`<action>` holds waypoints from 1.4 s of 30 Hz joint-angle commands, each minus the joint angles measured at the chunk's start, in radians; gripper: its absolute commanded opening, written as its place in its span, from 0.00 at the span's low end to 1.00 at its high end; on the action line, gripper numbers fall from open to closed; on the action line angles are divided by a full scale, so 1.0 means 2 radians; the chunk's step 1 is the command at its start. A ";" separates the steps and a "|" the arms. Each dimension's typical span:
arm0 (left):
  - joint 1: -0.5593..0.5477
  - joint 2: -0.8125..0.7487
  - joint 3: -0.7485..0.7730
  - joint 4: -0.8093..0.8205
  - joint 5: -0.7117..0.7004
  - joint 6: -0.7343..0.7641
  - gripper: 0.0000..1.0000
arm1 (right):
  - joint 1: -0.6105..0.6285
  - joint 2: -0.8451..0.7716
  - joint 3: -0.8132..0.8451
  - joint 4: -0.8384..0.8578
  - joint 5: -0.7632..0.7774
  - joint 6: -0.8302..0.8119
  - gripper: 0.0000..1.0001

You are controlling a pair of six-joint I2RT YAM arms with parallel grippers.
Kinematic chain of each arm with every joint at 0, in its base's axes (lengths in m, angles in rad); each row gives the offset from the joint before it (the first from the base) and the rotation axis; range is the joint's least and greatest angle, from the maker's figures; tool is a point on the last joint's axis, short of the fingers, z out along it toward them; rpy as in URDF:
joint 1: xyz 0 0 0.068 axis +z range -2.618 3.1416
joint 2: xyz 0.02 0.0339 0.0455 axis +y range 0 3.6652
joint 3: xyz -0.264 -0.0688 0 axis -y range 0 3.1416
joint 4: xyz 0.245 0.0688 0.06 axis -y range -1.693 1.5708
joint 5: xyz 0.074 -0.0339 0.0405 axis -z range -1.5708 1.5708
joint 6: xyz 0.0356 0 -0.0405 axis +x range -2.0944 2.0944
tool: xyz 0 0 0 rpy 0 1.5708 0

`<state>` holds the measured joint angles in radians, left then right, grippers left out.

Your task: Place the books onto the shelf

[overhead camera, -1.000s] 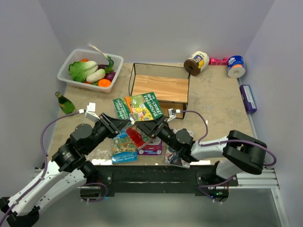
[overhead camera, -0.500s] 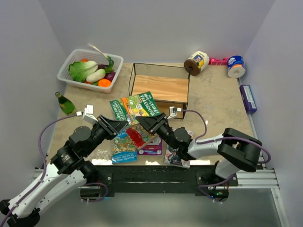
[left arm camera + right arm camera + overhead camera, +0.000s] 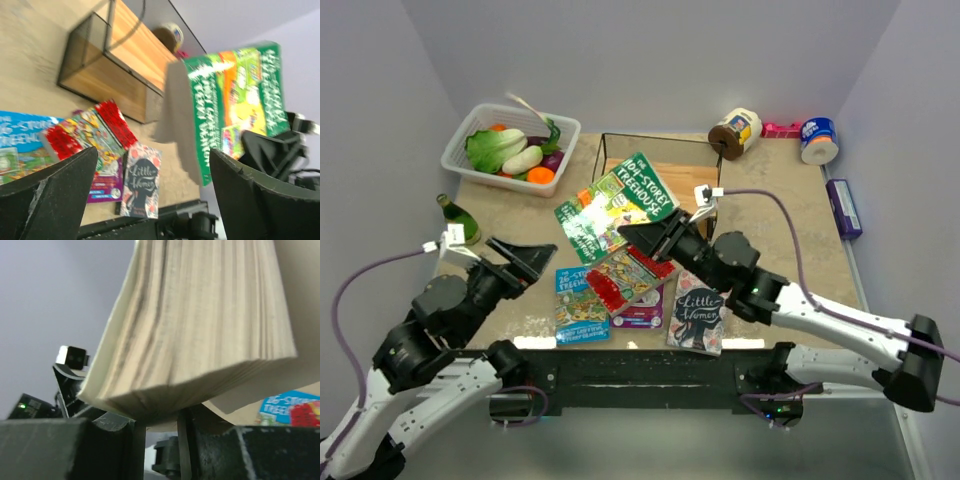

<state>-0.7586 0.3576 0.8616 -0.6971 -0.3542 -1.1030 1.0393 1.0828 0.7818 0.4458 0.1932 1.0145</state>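
Note:
The green book (image 3: 618,203) hangs tilted in the air just in front of the shelf (image 3: 665,182), with my right gripper (image 3: 648,240) shut on its lower edge. Seen from the right wrist, its cream page edges (image 3: 200,325) fill the frame above the gripper (image 3: 156,426). My left gripper (image 3: 516,262) stands open and empty, well left of the book. On the table lie the blue book (image 3: 580,300), red book (image 3: 626,276), purple book (image 3: 642,314) and grey "Little Women" (image 3: 698,314). The left wrist view shows the green book (image 3: 235,105), the shelf (image 3: 107,65) and the gripper (image 3: 155,197).
A white basket (image 3: 455,158) of vegetables stands at the back left, a green bottle (image 3: 459,218) in front of it. A jar (image 3: 736,131), a pink item (image 3: 780,130) and a blue-white roll (image 3: 818,141) line the back right. A long purple box (image 3: 843,208) lies by the right edge.
My left gripper opened, let go of the green book and drew back to the left. My right gripper closed on the book and carried it up toward the shelf.

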 commanded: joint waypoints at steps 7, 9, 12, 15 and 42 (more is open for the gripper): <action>0.002 0.064 0.089 -0.061 -0.082 0.076 0.98 | -0.004 0.004 0.242 -0.451 -0.047 -0.224 0.00; 0.002 0.067 0.083 0.029 -0.033 0.150 0.98 | -0.004 0.006 0.259 -0.484 -0.066 -0.257 0.00; 0.002 0.082 0.080 0.107 0.012 0.232 1.00 | -0.004 -0.002 0.279 -0.516 -0.093 -0.296 0.00; 0.002 0.096 0.076 0.155 0.075 0.294 1.00 | -0.004 -0.013 0.308 -0.555 -0.116 -0.315 0.00; 0.005 0.122 -0.089 0.536 0.533 0.231 0.99 | -0.011 -0.042 0.354 -0.522 -0.339 -0.305 0.00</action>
<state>-0.7582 0.5457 0.7204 0.1555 0.5179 -0.5591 1.0214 1.0107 1.4143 -0.6872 -0.4042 0.4339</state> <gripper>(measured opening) 0.997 0.277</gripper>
